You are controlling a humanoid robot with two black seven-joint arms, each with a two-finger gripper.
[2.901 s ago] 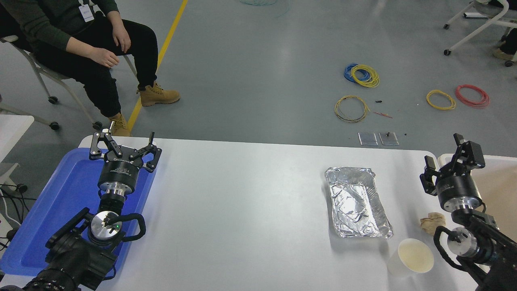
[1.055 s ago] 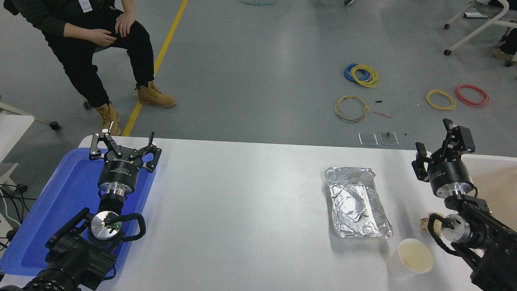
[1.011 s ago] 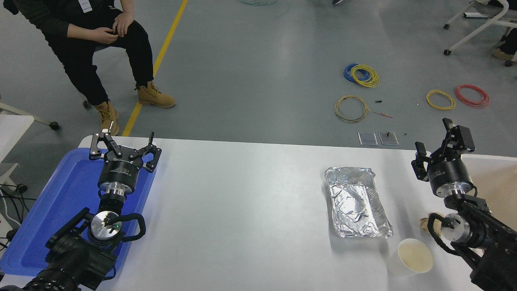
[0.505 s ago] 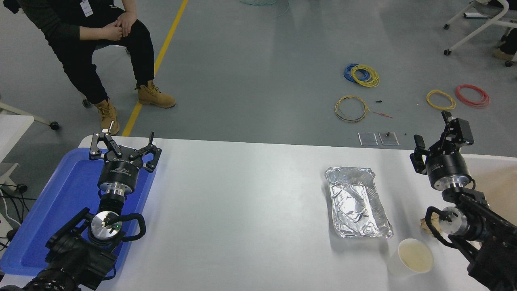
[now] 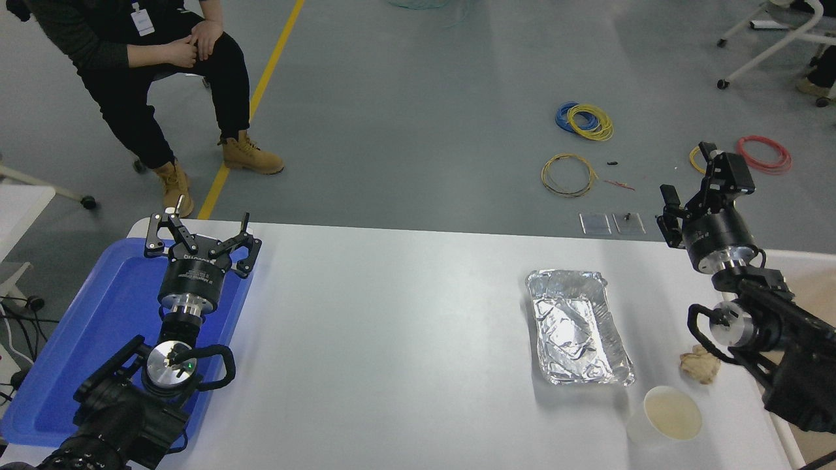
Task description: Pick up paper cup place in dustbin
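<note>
While the paper cup [image 5: 667, 418] stands upright near the lower right of the frame, close to the table's [image 5: 405, 339] near edge, nothing is gripping it; its cream inside looks empty. Foil tray [image 5: 577, 326] sits just up-left of the cup, apart from it, also empty as far as I can see. Crumpled paper ball [image 5: 700, 364] lies just right of the tray's near corner, up-right of the cup. Dustbin [image 5: 793, 287] is at the right edge of the frame, mostly hidden behind the right arm; only a strip of white rim and beige inside shows. Right gripper [image 5: 691, 183] hangs high at upper right, past the table's far edge, fingers spread wide, holding nothing, well apart from the cup. Left gripper [image 5: 199, 232] is parked at lower left over the blue tray [image 5: 98, 326], fingers spread, empty. Centre of the table is bare. Person [image 5: 150, 72] seated at upper left, clear of the table.
</note>
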